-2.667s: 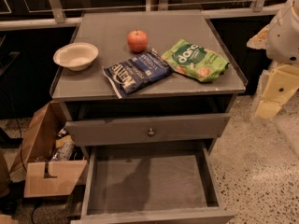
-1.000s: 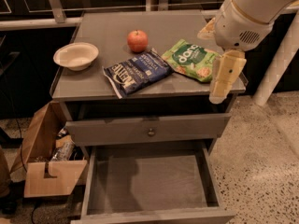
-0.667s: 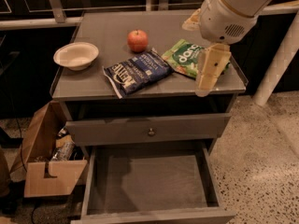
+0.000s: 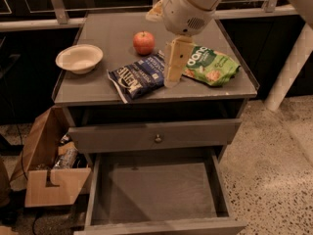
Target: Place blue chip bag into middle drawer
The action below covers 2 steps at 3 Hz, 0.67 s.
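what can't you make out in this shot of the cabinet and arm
- Camera view: the right end of the blue chip bag is hidden behind the end effector, which hangs over the cabinet top between that bag and the green snack bag.
- The end effector also covers the green snack bag's left edge.
- The front panel of the middle drawer is cut off by the bottom edge.
- What the cardboard box holds is too dark and small to identify.

Matt plastic gripper (image 4: 172,78) by crinkly blue chip bag (image 4: 137,78).
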Each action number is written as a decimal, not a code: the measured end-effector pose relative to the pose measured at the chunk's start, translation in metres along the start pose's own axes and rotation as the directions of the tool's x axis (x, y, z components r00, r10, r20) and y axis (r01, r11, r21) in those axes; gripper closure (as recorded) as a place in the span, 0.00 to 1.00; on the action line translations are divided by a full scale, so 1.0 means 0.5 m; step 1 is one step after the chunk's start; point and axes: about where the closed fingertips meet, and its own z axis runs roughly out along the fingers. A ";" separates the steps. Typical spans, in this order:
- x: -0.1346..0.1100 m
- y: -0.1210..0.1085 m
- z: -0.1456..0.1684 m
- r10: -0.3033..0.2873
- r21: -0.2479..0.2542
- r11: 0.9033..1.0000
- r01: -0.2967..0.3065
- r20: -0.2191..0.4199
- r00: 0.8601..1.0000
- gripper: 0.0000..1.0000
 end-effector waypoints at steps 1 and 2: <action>-0.002 -0.001 0.003 -0.002 -0.002 1.000 0.002 0.001 1.000 0.00; 0.007 -0.008 0.012 -0.010 0.000 1.000 0.010 -0.022 1.000 0.00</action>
